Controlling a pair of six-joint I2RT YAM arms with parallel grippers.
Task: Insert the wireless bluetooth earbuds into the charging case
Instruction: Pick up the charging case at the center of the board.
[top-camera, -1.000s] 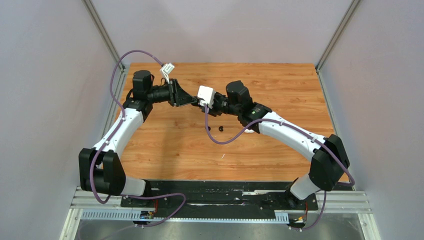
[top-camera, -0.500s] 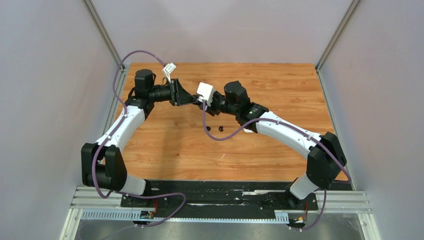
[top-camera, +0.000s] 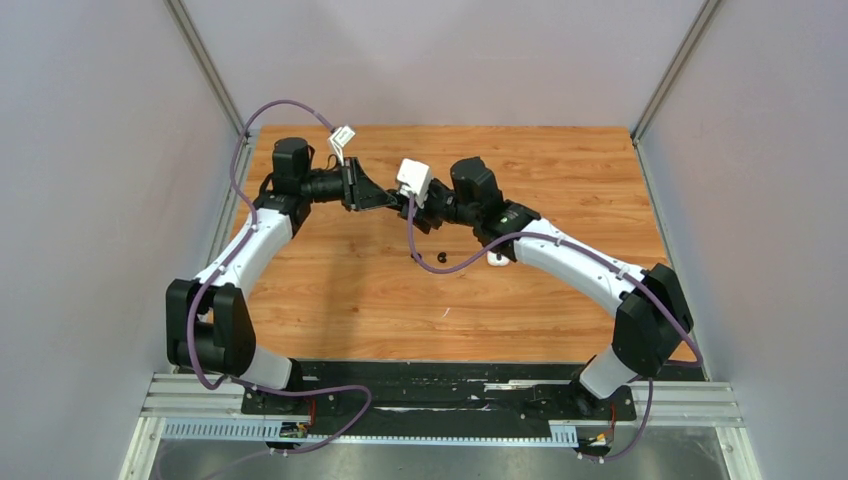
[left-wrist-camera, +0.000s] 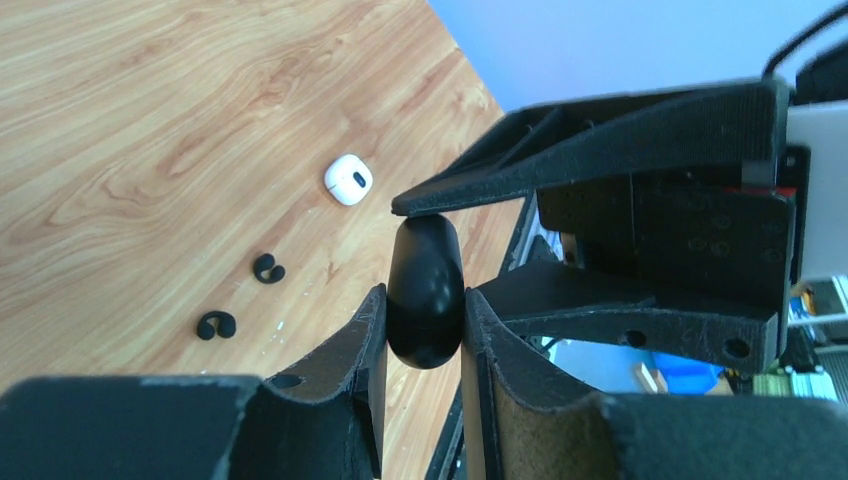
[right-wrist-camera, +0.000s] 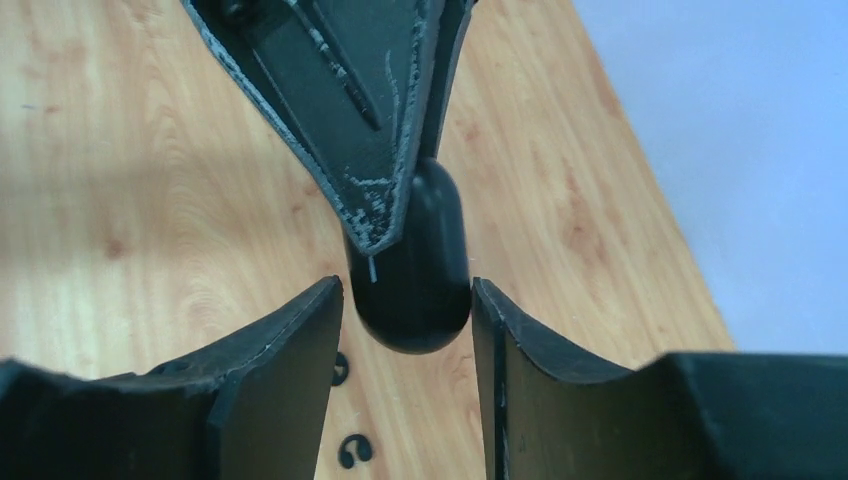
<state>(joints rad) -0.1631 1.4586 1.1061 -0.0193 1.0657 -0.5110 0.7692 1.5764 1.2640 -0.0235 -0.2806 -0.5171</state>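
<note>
A black, pill-shaped charging case (left-wrist-camera: 425, 290), closed, hangs in the air between both grippers above the far middle of the table. My left gripper (left-wrist-camera: 424, 300) is shut on its near end, with both pads pressed against it. My right gripper (right-wrist-camera: 407, 290) straddles the other end of the case (right-wrist-camera: 415, 280); its jaws stand open, with a narrow gap on one side. From above, the left gripper (top-camera: 385, 200) and the right gripper (top-camera: 408, 205) meet tip to tip. Two black C-shaped earbuds (top-camera: 416, 256) (top-camera: 441, 257) lie on the wood below.
A white closed case (left-wrist-camera: 349, 180) lies on the table near the right forearm, where the arm partly hides that white case (top-camera: 497, 260) from above. A tiny white piece (top-camera: 446, 312) sits nearer the front. Purple cables hang from both wrists. Grey walls enclose the wooden table (top-camera: 560, 160).
My left jaws have closed onto the black case. The right jaws have widened slightly around it. Both arms have shifted only a little.
</note>
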